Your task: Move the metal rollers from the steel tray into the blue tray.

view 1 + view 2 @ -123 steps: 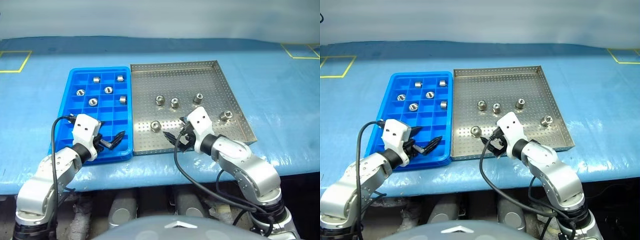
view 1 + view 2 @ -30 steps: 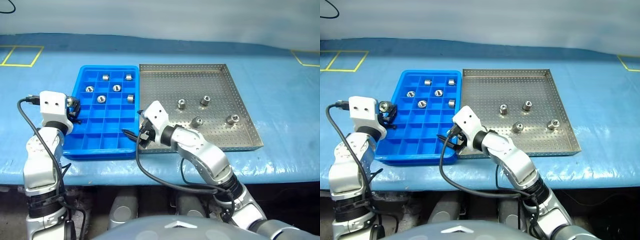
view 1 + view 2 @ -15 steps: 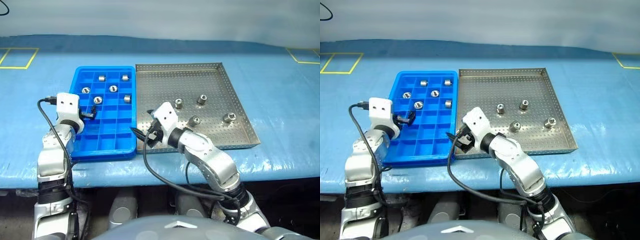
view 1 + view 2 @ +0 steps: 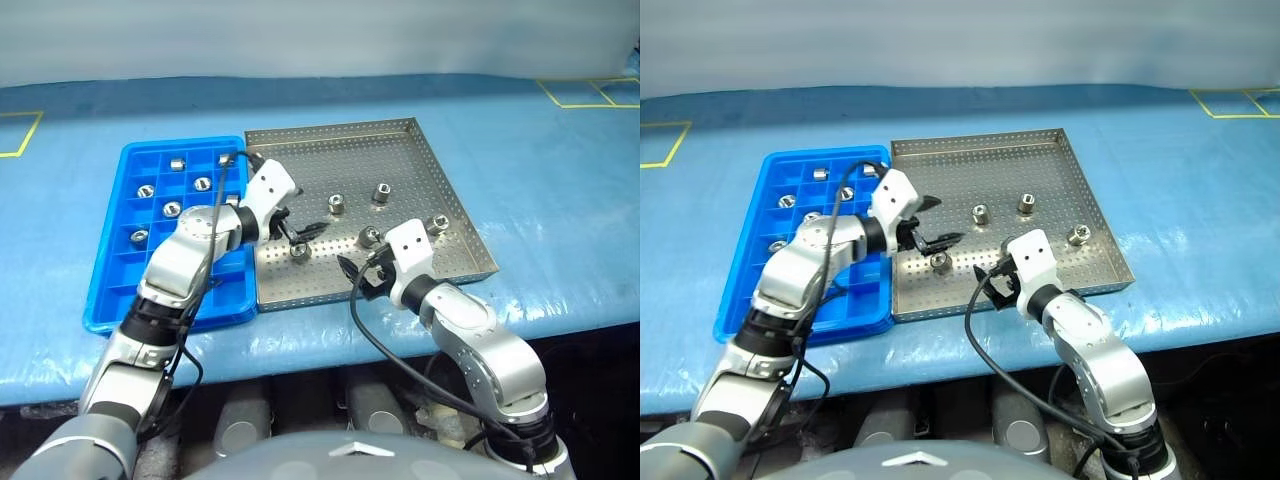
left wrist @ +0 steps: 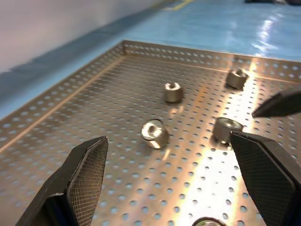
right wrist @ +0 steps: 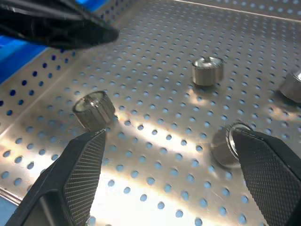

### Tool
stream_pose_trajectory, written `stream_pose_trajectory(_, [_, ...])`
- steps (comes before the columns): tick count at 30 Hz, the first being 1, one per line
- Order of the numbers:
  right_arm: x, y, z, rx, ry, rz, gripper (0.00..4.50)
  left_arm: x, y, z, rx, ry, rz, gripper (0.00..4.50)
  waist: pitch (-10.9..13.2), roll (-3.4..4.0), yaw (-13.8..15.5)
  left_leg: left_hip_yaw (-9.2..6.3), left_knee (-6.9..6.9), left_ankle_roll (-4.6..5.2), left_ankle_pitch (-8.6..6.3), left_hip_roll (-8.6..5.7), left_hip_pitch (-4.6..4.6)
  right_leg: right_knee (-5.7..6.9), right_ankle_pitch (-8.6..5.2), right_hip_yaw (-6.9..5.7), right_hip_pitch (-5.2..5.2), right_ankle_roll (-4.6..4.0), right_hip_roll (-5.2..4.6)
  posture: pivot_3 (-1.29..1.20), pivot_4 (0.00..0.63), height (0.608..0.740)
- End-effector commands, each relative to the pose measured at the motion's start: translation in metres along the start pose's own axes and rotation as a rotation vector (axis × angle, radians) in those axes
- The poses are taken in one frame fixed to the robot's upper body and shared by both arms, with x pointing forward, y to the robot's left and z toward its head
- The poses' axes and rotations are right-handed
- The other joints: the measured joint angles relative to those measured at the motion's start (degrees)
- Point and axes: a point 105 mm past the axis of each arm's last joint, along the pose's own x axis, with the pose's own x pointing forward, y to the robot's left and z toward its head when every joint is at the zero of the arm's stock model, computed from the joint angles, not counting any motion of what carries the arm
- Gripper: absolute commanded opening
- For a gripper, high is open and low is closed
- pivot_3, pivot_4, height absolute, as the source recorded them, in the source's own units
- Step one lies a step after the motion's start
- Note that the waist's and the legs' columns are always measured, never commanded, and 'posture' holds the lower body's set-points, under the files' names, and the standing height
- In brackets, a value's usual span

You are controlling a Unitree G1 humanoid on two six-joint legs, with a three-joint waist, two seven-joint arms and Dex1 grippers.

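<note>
The steel tray [image 4: 420,160] holds several metal rollers, among them one [image 4: 299,252] near its left edge, one [image 4: 338,206] further back and one [image 4: 369,236] mid-tray. My left gripper [image 4: 300,225] hangs open just above the left-edge roller, empty; in its wrist view a roller [image 5: 155,133] lies between its fingers [image 5: 87,174]. My right gripper [image 4: 352,277] is open and empty over the tray's near edge, with a roller [image 6: 94,109] and another [image 6: 228,143] ahead of it. The blue tray [image 4: 110,300] on the left holds several rollers, such as one [image 4: 138,236].
The two trays sit side by side on a blue table covering [image 4: 560,200]. Yellow tape marks [image 4: 575,95] show at the far corners. The table's near edge [image 4: 400,345] runs just below the trays. My left forearm [image 4: 200,245] crosses over the blue tray.
My left gripper let go of a roller at the blue tray, opened, and swung right over the steel tray. My right gripper drew right along the tray's near edge. The camera shifted too.
</note>
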Motion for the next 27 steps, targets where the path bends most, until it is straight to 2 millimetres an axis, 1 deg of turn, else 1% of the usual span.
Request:
stream_pose_trajectory(1, [-0.007,-0.001,0.009,0.002,-0.048,-0.038,4.50,0.009,-0.002,-0.006,0.094,0.070,-0.069,4.48,0.00,0.00,-0.61,0.02,0.00,0.00,0.00,0.02,0.00,0.00,0.00,0.02,-0.01,0.00,0.00,-0.21,0.150,0.740])
stream_pose_trajectory(4, [-0.009,-0.001,0.008,0.021,-0.052,-0.058,4.50,0.013,-0.004,-0.016,0.103,0.131,-0.123,4.48,0.00,0.01,-1.53,0.04,0.00,0.00,0.00,0.08,0.00,0.00,0.00,0.08,-0.02,0.01,-0.03,-0.23,0.150,0.740])
stream_pose_trajectory(7, [-0.011,-0.001,0.007,0.036,-0.060,-0.078,4.50,0.012,-0.003,-0.027,0.139,0.210,-0.156,4.48,0.00,0.01,-2.32,0.05,0.00,0.00,0.00,0.16,-0.04,-0.02,0.02,0.11,-0.04,0.06,-0.11,-0.25,0.150,0.740])
stream_pose_trajectory(11, [-0.011,0.000,0.008,0.047,-0.067,-0.089,4.50,0.006,-0.004,-0.034,0.162,0.274,-0.210,4.48,0.00,0.01,-3.27,0.07,0.01,0.01,-0.01,0.15,-0.05,-0.05,0.04,0.17,-0.05,0.10,-0.15,-0.25,0.150,0.740])
stream_pose_trajectory(14, [-0.011,0.000,0.009,0.051,-0.074,-0.091,4.50,-0.001,-0.002,-0.045,0.209,0.360,-0.230,4.48,0.00,0.01,-3.69,0.06,-0.01,0.01,-0.01,0.15,-0.04,-0.04,0.03,0.16,-0.06,0.10,-0.15,-0.25,0.150,0.740])
stream_pose_trajectory(18, [-0.009,0.000,0.011,0.053,-0.083,-0.090,4.50,-0.008,-0.003,-0.049,0.228,0.414,-0.268,4.48,0.00,0.02,-4.18,0.06,-0.02,0.01,-0.01,0.16,-0.05,-0.03,0.03,0.16,-0.09,0.09,-0.15,-0.24,0.150,0.740])
stream_pose_trajectory(21, [-0.007,0.001,0.012,0.053,-0.087,-0.085,4.50,-0.010,0.003,-0.051,0.227,0.434,-0.238,3.86,0.00,0.02,-4.17,0.06,-0.02,0.01,-0.01,0.15,-0.04,-0.03,0.03,0.17,-0.09,0.09,-0.16,-0.24,0.150,0.740])
stream_pose_trajectory(27, [-0.003,0.005,0.013,0.051,-0.089,-0.064,4.50,-0.008,0.013,-0.044,0.192,0.378,-0.147,1.86,0.00,0.02,-3.98,0.06,-0.02,0.02,-0.01,0.15,-0.05,-0.04,0.03,0.18,-0.09,0.11,-0.16,-0.22,0.150,0.740])
